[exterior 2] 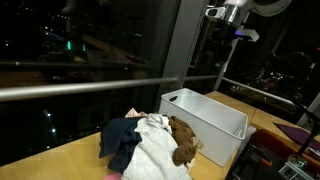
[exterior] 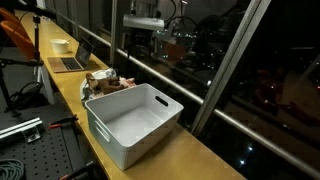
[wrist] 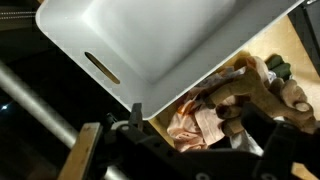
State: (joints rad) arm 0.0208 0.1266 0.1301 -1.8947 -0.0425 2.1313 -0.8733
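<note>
- Night-dark windows with city lights run behind a long wooden desk (exterior: 190, 150), seen in both exterior views
- The jaws hang high above the desk, close to the window frame, spread wide and released, with nothing between them
- Directly below the jaws stands a white plastic bin (exterior: 125, 140), upright, and its inside is bare in both exterior views
- In the wrist view the bin (wrist: 170, 50) fills the upper part of the picture, with a slot handle (wrist: 100, 68) in its wall
- Below the jaws and off to one side of the bin lies a heap of clothes (exterior 2: 150, 145) on the desk, touching or just beside the bin's long side wall
- The heap shows a dark blue piece (exterior 2: 120, 140), a white piece (exterior 2: 155, 155) and a brown furry piece (exterior 2: 183, 138); the wrist view adds pinkish fabric (wrist: 195, 120)
- Well beyond the bin, far from the jaws, sit a laptop (exterior: 70, 62) and a pale bowl (exterior: 60, 44)
- As for progress, I judge the work barely begun: every piece lies outside the bin, none is inside it, none is gripped, and the jaws are well apart from the heap
</note>
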